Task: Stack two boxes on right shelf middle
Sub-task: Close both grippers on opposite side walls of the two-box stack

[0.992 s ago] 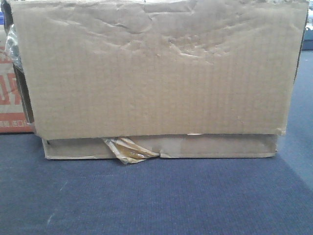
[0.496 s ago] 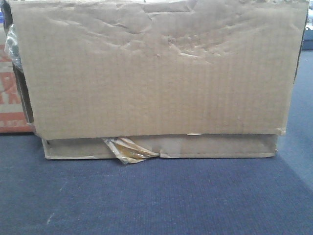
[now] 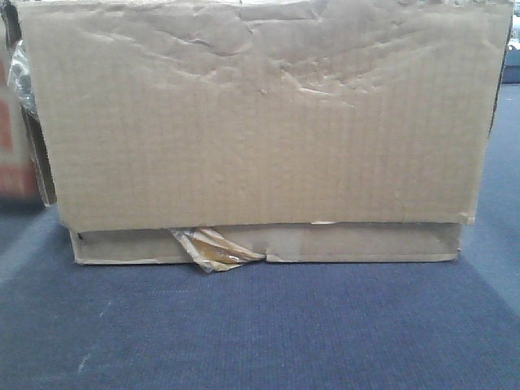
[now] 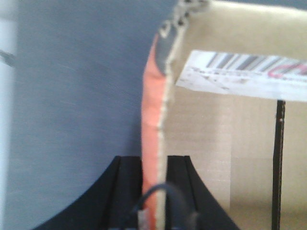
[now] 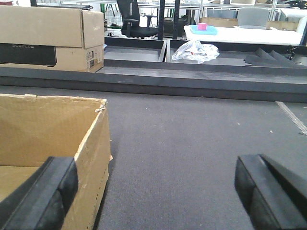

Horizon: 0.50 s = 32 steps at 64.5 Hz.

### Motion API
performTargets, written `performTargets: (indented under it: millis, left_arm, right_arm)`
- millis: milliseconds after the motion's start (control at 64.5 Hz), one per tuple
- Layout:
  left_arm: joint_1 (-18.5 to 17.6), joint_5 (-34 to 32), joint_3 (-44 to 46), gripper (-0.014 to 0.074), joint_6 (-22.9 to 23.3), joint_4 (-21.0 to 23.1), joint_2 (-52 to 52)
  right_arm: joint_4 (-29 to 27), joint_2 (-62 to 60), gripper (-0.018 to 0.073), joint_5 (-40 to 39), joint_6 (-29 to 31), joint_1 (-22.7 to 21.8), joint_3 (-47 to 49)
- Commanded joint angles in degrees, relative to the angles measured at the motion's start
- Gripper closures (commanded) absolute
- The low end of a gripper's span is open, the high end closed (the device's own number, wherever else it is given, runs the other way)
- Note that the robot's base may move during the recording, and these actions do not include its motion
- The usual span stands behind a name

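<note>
One carton (image 4: pixel 204 143) (barcode-labelled) in left end effector (image 4: pixel 154 165)

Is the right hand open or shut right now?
Open: in the right wrist view the right hand has its fingers far apart, with only bare carpet between them.

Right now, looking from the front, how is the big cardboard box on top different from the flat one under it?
The large box is tall; the flat box shows only a low strip. The large box's face is creased near its top; the flat box's is smoother, with glossy tape peeling off. The large box sits on the flat box, which rests on blue carpet. Both are plain brown cardboard.
</note>
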<state>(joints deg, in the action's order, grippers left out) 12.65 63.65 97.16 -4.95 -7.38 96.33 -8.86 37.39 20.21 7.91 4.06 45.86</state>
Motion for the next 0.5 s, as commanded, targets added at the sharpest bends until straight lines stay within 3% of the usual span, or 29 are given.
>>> performTargets:
  millis: [0,233,357,481]
  left_arm:
    - [0.28,-0.51,3.01,0.0708,2.64,-0.87,-4.75]
    - [-3.25,-0.83,11.90,0.0708,3.05,5.38,-12.39]
    - [-8.96,-0.86,16.93,0.0708,4.15,7.86,-13.52]
    - [-18.06,-1.78,19.55,0.0708,8.34,7.98,-13.11]
  right_arm:
    - [0.11,0.31,-0.0010,-0.60,0.09,-0.04,0.38]
    - [0.11,0.31,-0.0010,-0.27,0.09,-0.04,0.38]
    - [0.11,0.31,-0.0010,-0.16,0.09,-0.04,0.38]
    - [0.11,0.31,-0.0010,-0.05,0.09,-0.04,0.38]
